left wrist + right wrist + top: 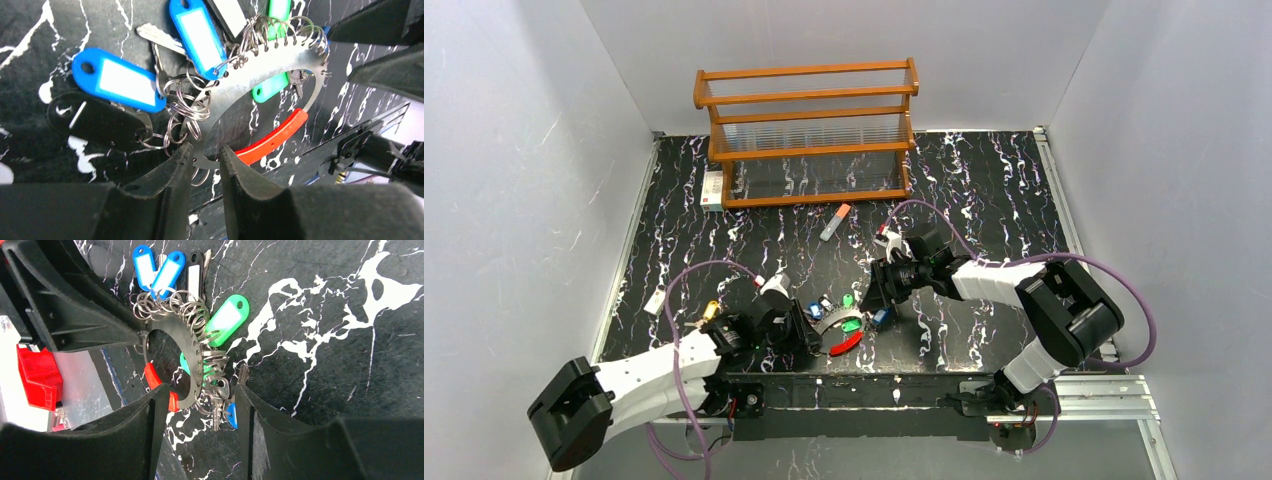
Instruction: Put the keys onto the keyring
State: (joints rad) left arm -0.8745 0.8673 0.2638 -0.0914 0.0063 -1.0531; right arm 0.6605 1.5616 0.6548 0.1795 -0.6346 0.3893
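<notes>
The keyring (828, 320) lies on the black marble table near the front edge. It is a flat silver crescent (260, 80) with a red section (272, 137). Several keys with blue (120, 77), green (227, 317) and black tags hang from it on small split rings. My left gripper (205, 150) stands with a narrow gap, and the crescent's silver end sits between its fingertips. My right gripper (200, 390) is open wider at the ring's other side (187, 347), straddling a metal key and a small blue tag (231, 416).
A wooden rack (809, 130) stands at the back of the table. In front of it lies a grey stick with an orange cap (835, 222). A white box (712, 188) sits at the rack's left, and a small white tag (656, 302) lies at the left edge.
</notes>
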